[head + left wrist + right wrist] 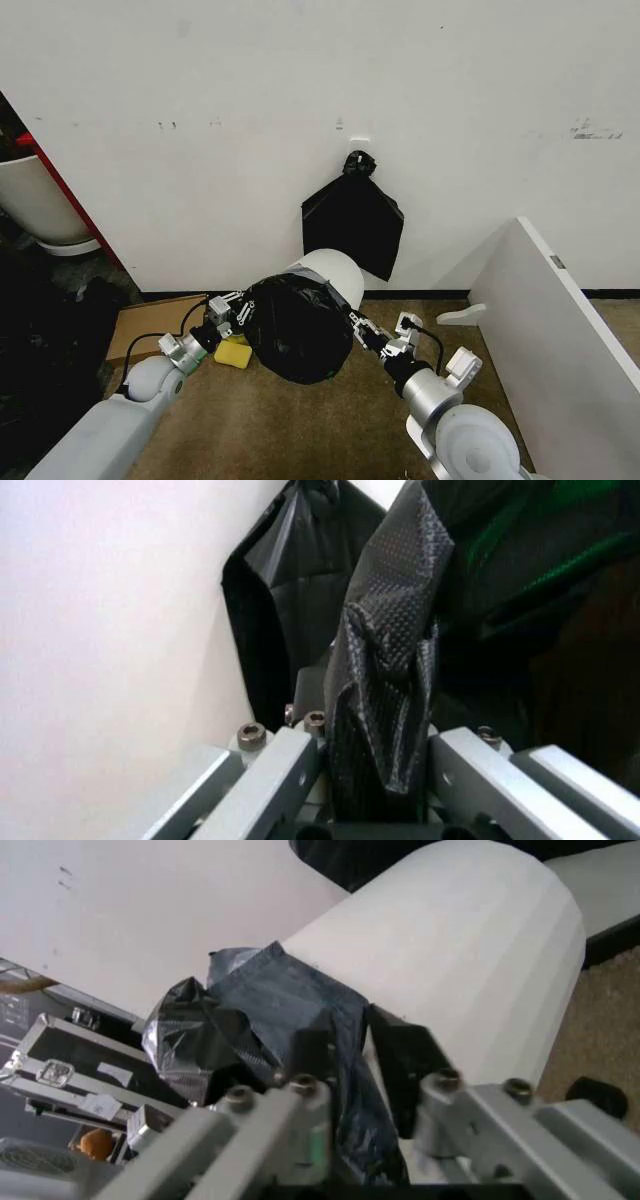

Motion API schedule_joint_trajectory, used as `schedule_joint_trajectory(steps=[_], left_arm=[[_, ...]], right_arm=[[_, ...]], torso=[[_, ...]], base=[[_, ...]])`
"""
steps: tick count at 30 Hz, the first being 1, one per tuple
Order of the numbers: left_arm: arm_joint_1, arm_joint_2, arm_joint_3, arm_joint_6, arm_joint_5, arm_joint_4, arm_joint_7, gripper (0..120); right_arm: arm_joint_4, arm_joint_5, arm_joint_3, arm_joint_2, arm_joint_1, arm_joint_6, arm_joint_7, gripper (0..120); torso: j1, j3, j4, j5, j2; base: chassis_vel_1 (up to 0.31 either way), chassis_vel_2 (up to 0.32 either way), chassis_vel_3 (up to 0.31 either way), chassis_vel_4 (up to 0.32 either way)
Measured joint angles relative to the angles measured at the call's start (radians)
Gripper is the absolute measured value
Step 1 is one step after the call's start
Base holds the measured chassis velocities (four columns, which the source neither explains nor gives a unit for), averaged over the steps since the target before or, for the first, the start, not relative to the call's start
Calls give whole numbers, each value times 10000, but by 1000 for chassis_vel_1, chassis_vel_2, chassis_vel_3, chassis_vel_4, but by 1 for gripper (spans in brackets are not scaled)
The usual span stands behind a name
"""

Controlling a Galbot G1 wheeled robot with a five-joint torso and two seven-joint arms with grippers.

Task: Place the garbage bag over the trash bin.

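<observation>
Both grippers are at the thin, crinkly black plastic garbage bag: left gripper pinching one side of its mouth, right gripper closing on the other, arms reaching in low from either side. The bag looks stretched over the mouth of the round cream-white plastic trash bin, which lies tipped toward the robot on the brown carpet floor. I'd say mostly on, with most of the bin wall bare.

Head camera looks down, far; wrist cameras close, flanking; all share garbage bag.
</observation>
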Motion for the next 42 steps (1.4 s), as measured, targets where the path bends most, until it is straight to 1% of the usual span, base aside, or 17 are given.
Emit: schedule_joint_trajectory(steps=[2, 9, 14, 16, 17, 18, 19, 22, 23, 28, 30, 31, 32, 33, 36, 40, 42], left_arm=[[-47, -2, 10, 14, 17, 0, -104, 1], [-92, 3, 32, 31, 29, 7, -143, 1], [-79, 7, 34, 11, 45, 7, -116, 1], [-67, 7, 32, -23, 45, 8, -69, 1], [-67, 6, 32, -29, 46, 7, -59, 1], [-66, 7, 30, -36, 46, 7, -48, 1], [-66, 7, 30, -36, 46, 7, -48, 1], [-58, 6, 25, -46, 45, 5, -30, 1], [-49, 5, 20, -48, 45, -8, -29, 1], [-25, 6, 5, -56, 45, -28, -27, 1], [-17, 10, -3, -60, 46, -51, -27, 1], [-13, 10, -4, -61, 45, -61, -28, 1], [-12, 10, -5, -62, 46, -68, -29, 1], [-12, 10, -5, -62, 46, -68, -29, 1], [-12, 10, -6, -63, 47, -69, -35, 1], [-23, 2, -6, -70, 60, -67, -45, 1], [-27, -1, -6, -71, 61, -66, -47, 1]], right_arm=[[83, -25, -13, -21, -42, 29, -53, 0], [264, 15, -17, -5, -78, 2, 0, 0], [304, 367, 132, 125, -3, -149, 468, 0], [323, 761, 292, 255, 61, -212, 764, 10], [325, 824, 320, 281, 70, -219, 806, 11], [326, 892, 354, 312, 81, -222, 854, 18], [326, 892, 354, 312, 81, -222, 854, 18], [323, 963, 382, 347, 93, -225, 905, 28], [322, 1023, 386, 370, 97, -249, 939, 36], [359, 1145, 401, 405, 118, -403, 1006, 50], [361, 1182, 399, 419, 146, -502, 1029, 62], [361, 1187, 394, 427, 159, -532, 1030, 63], [361, 1192, 385, 437, 171, -553, 1030, 69], [361, 1192, 385, 437, 171, -553, 1030, 69], [372, 1208, 369, 452, 188, -592, 1022, 77], [405, 1218, 339, 443, 202, -622, 941, 63], [406, 1218, 337, 440, 204, -623, 934, 61]], torso=[[0, 0, 0, 1, 0], [0, 0, 0, 0, 0], [0, 0, 0, 0, 0], [0, 0, 0, 0, 0], [0, 0, 0, 0, 0], [0, 0, 0, 0, 0], [0, 0, 0, 0, 0], [0, 0, 0, 0, 0], [0, 0, 0, 0, 0], [0, 0, 0, 0, 0], [0, 0, 0, 0, 0], [0, 0, 0, 0, 0], [0, 0, 0, 0, 0], [0, 0, 0, 0, 0], [0, 0, 0, 0, 0], [0, 0, 0, 0, 0], [0, 0, 0, 0, 0]], base=[[0, 0, 0, 0], [0, 0, 0, 0], [0, 0, 0, 0], [0, 0, 0, 0], [0, 0, 0, 0], [0, 0, 0, 0], [0, 0, 0, 0], [0, 0, 0, 0], [0, 0, 0, 0], [0, 0, 0, 0], [0, 0, 0, 0], [0, 0, 0, 0], [0, 0, 0, 0], [0, 0, 0, 0], [0, 0, 0, 0], [0, 0, 0, 0], [0, 0, 0, 0]])
